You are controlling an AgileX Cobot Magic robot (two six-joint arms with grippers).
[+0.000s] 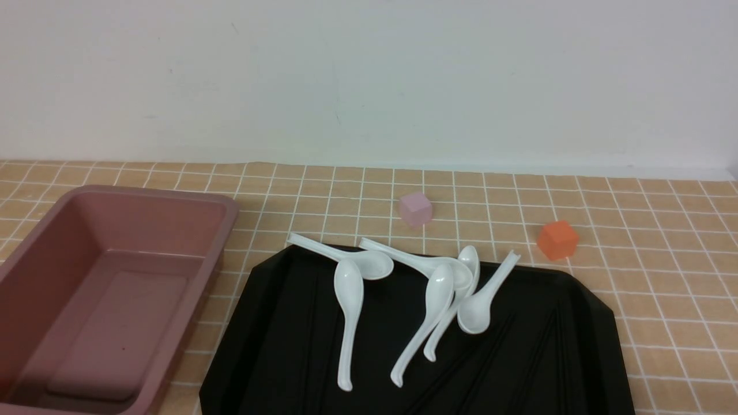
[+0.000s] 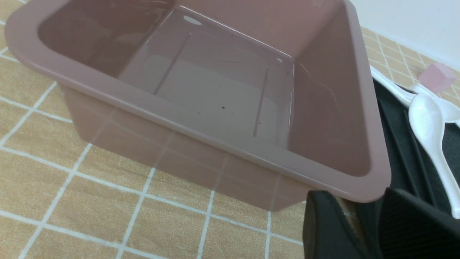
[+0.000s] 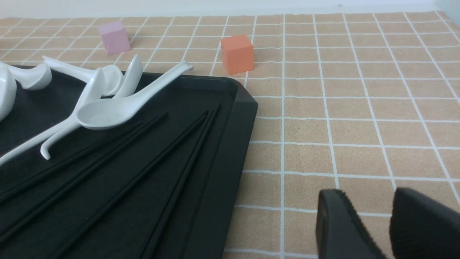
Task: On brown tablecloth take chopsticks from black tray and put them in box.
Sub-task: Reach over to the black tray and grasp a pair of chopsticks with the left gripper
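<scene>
The thin black chopsticks (image 3: 169, 151) lay flat, spread like a fan, in the right part of the glossy black tray (image 1: 277, 323). The tray sat on the brown tablecloth (image 1: 663, 288). The empty mauve box (image 1: 34, 271) stood upright just beside its left edge.

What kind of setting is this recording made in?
Probably a staged lab tabletop, not a kitchen: tan grid-printed tablecloth against a bare white wall, a small pink cube and an orange cube near a glossy black tray of white spoons.
</scene>
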